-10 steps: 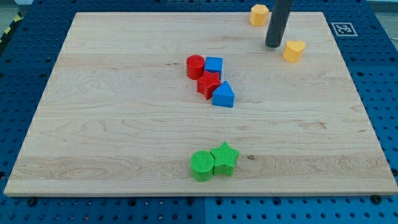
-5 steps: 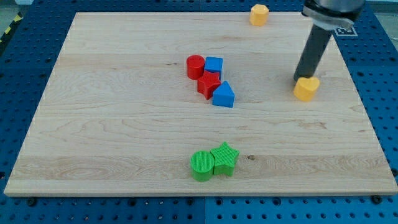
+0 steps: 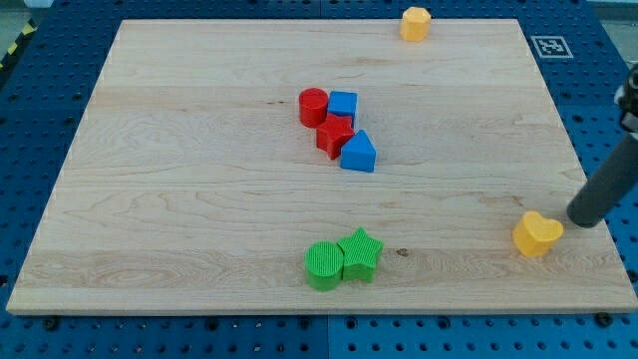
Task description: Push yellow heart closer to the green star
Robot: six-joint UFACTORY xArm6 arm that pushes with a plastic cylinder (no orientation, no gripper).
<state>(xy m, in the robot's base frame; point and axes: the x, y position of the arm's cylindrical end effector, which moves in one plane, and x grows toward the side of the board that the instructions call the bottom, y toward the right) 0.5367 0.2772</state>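
**Yellow heart sits low on the right, with the tip on its far side**

You have the yellow heart [image 3: 537,233] near the view's bottom right corner of the wooden board [image 3: 179,199], roughly level with the green star [image 3: 361,253] but well apart from it, with open board between the two. My tip [image 3: 582,219] is just to the view's right of the heart, near it; you cannot quite tell from this angle whether it touches. There is no hand to open or close here: the rod is a bare pusher and holds nothing.

That placement makes sense for the job. With the tip on the side of the heart away from the star, a push toward the view's left should slide the heart straight along the lower board toward the star.

Note the green cylinder [image 3: 323,265] touching the star on its left side; it is out of the heart's path. The cluster in the middle, a red cylinder [image 3: 313,106], a blue cube [image 3: 343,105], a red star [image 3: 335,135] and a blue triangular block [image 3: 359,153], lies well above that line. A second yellow block [image 3: 416,22] rests at the top edge, far from everything.
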